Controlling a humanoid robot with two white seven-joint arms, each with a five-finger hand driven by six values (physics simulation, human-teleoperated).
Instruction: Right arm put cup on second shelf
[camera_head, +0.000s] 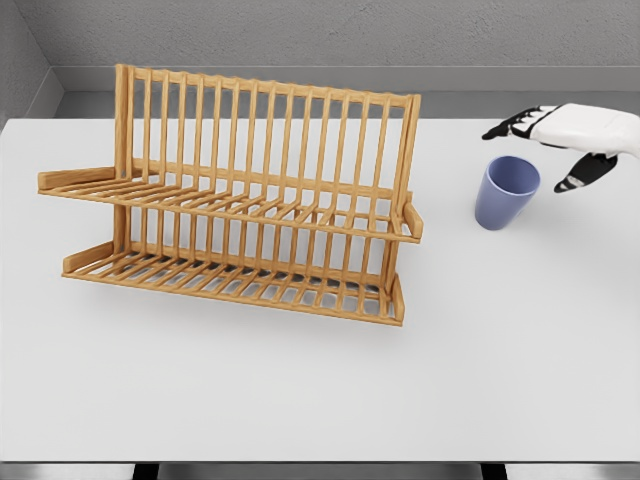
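A blue-violet cup (506, 192) stands upright on the white table, right of the rack. My right hand (548, 150) comes in from the right edge, hovering just above and to the right of the cup's rim. Its black-tipped fingers (508, 128) are spread and hold nothing; the thumb (585, 172) hangs down beside the cup. A wooden two-tier dish rack (240, 200) occupies the left and middle of the table; its upper shelf (230, 200) and lower shelf (235, 280) are both slatted and bare. The left arm is out of sight.
The white table (320, 390) spreads wide in front of the rack and cup. A grey wall runs behind the table's far edge. The rack's right end post (405, 200) stands about a cup's width left of the cup.
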